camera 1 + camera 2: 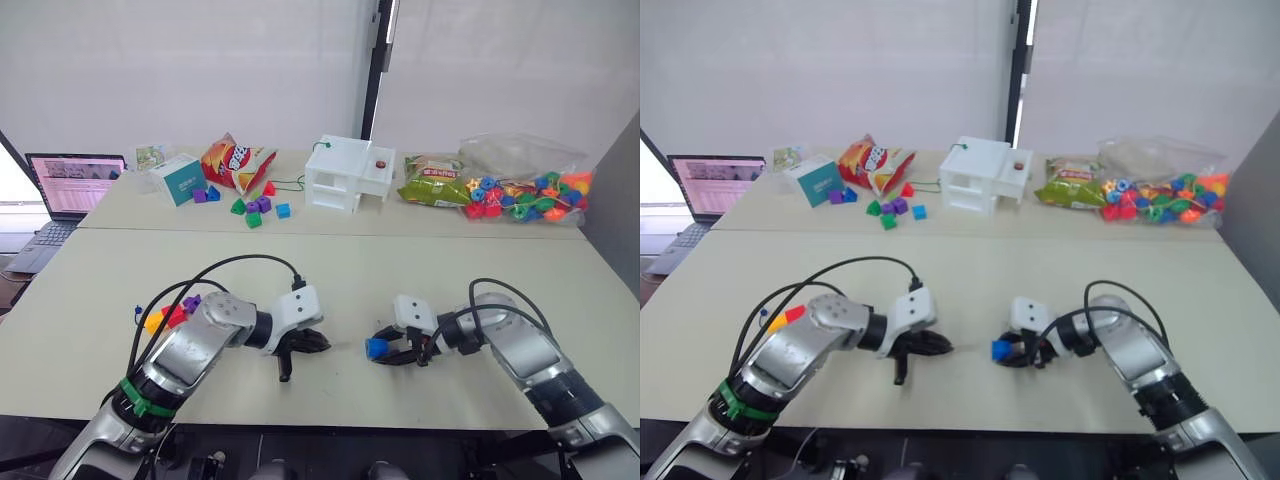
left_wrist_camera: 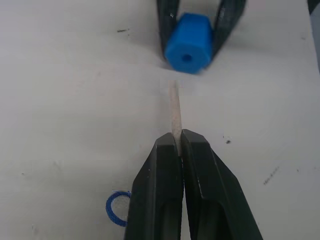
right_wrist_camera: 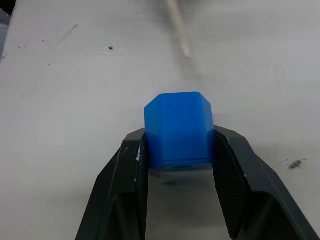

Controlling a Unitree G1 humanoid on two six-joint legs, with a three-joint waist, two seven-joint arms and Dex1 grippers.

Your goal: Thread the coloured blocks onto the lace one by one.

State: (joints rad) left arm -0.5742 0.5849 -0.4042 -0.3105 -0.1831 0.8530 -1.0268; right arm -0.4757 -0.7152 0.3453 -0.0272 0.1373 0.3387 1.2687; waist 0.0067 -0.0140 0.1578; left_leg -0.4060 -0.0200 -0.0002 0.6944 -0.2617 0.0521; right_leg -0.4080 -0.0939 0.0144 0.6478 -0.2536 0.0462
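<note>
— Pale beige worktop [image 1: 330, 270], two panels butted together under a white wall: what sits at the back?

— A white house-shaped box [image 1: 349, 174], a red snack bag [image 1: 236, 163], a green snack bag [image 1: 432, 183], a clear bag of colourful round beads [image 1: 526, 192] and an open laptop [image 1: 68, 190] at the far left. Small loose blocks lie near the red bag.

— And the right gripper [image 3: 178, 155]?

— Low over the near panel, its jaws clamped on a blue plastic cube-like block [image 3: 178, 131], one black finger on each side. The block's hole faces the other arm.

— The left gripper [image 2: 178, 142]?

— Its jaws are pressed together on the pale stiff tip of the thin blue lace [image 2: 174, 112]. The tip points at the blue block's hole and stops just short of it, not touching. A loop of the blue cord lies on the worktop beside the fingers.

— Any other blocks nearby?

— Yellow-orange [image 1: 155, 321], red [image 1: 176, 315] and purple [image 1: 191, 302] blocks cluster behind the left forearm on the near panel.
</note>
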